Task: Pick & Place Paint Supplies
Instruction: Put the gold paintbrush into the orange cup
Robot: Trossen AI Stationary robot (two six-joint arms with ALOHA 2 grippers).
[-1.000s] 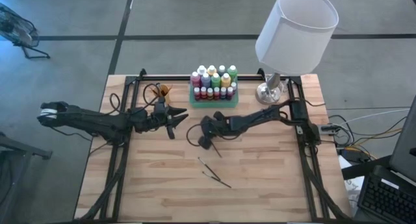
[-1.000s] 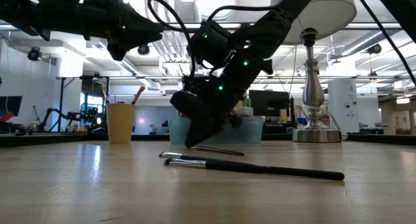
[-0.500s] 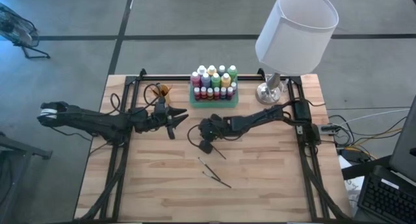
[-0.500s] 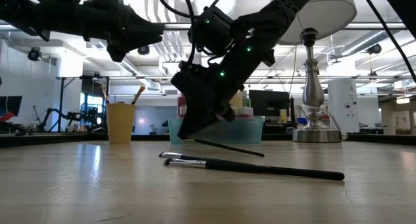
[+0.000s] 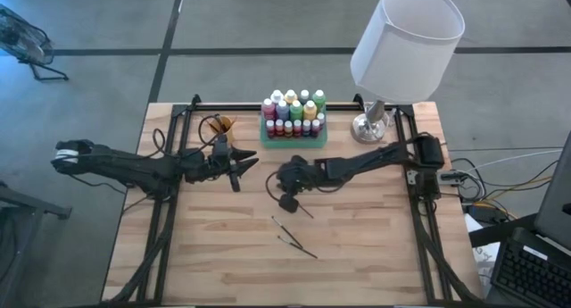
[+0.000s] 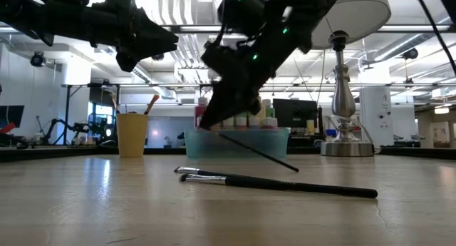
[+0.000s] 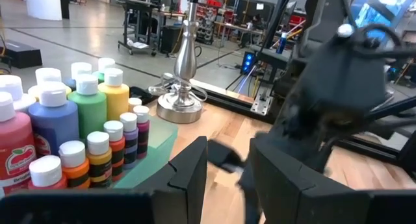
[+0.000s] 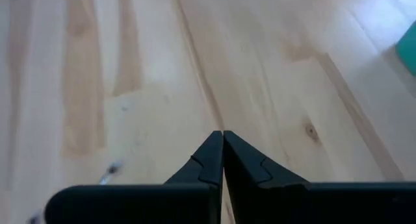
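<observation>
Paint bottles (image 5: 293, 112) with pale caps stand in a green tray (image 5: 265, 140) at the table's far middle. Two dark-handled paintbrushes (image 5: 296, 244) lie flat on the wood nearer the front, also seen in the low view as paintbrushes (image 6: 285, 185). My right gripper (image 5: 287, 201) hangs over the table's middle, shut on a third thin brush (image 6: 256, 151). My left gripper (image 5: 243, 165) waits level to its left with its fingers open, and nothing shows between them in the left wrist view (image 7: 227, 178). My right gripper pinches one end of the thin brush (image 6: 217, 134) between its shut fingers, slanting down from above. The brush runs down and away from the fingers at a slant. Whether its low end (image 6: 294, 168) touches the wood, I cannot tell.
An orange cup (image 5: 225, 123) holding brushes stands left of the tray. A lamp with a white shade (image 5: 406, 40) and a metal base (image 5: 370, 128) stands at the far right. Bare wood lies toward the near edge around the two loose brushes.
My right gripper has risen with the brush. The held end has gone up while the low end stayed about where it was, so the brush slants more steeply than before.
</observation>
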